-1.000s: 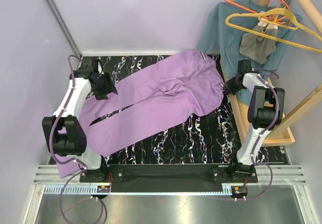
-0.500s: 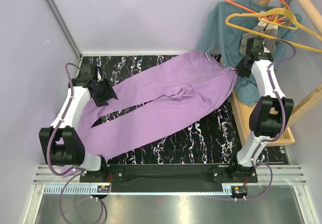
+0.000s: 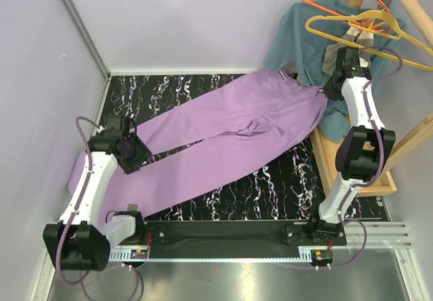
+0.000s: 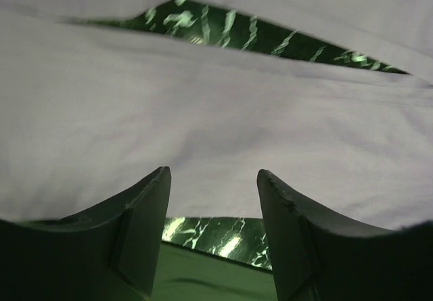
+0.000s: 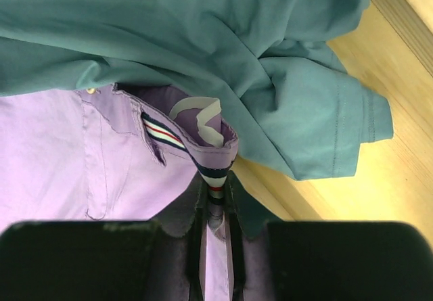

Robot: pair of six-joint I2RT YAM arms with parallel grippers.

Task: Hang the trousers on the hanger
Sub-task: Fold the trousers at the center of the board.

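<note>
Barely begun: pinches the trousers' (image 3: 223, 139) striped waistband (image 5: 166, 136) in the narrow right jaws beside the teal shirt (image 5: 203, 37), hovers the wide, empty left jaws over a leg, leaves the legs sprawled on the table (image 3: 270, 179) and the yellow hanger (image 3: 379, 15) untouched.

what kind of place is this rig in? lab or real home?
Most likely a lab test cell, not a home: two robot arms bolted to a rail at the edge of a marbled table, plain walls boxing it in, and a wooden rack hung with a teal shirt beside it.
</note>
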